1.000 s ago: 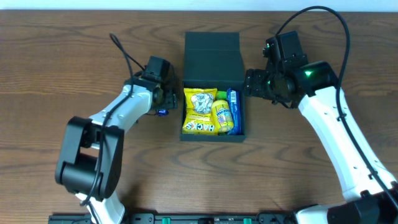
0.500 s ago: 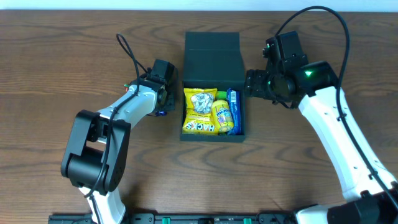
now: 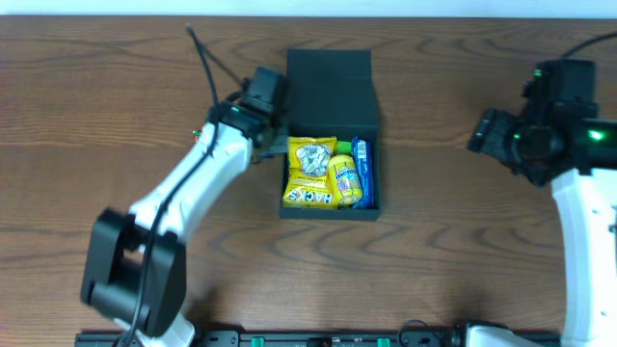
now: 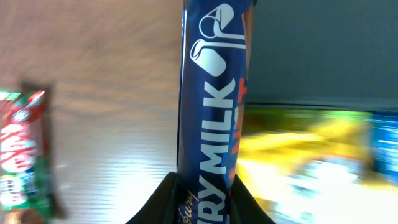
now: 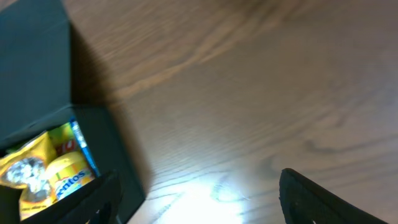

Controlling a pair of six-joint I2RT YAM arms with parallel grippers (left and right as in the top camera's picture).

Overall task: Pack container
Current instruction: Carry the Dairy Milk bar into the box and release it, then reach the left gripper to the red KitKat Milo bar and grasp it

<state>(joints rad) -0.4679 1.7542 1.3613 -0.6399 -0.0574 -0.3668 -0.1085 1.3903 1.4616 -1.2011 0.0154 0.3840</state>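
The dark teal container [image 3: 331,209] stands open mid-table, its flap lid [image 3: 330,82] laid back. Inside lie yellow snack packets [image 3: 310,172] and a blue packet [image 3: 362,172]. My left gripper [image 3: 276,145] hovers at the container's left wall. In the left wrist view it [image 4: 202,190] is shut on a blue Dairy Milk bar [image 4: 214,93], which points out over the box edge. My right gripper [image 3: 482,135] is well to the right of the container. In the right wrist view it [image 5: 199,196] stands open over bare wood, and the container [image 5: 121,158] sits at the left.
A green and red wrapped snack [image 4: 25,152] lies on the table left of the held bar. The wooden tabletop [image 3: 453,241] spreads all around the box. The right arm's white link [image 3: 588,231] runs down the right side.
My left gripper has shut on the blue bar and carried it up and right to the container's left wall. My right arm has pulled away to the right.
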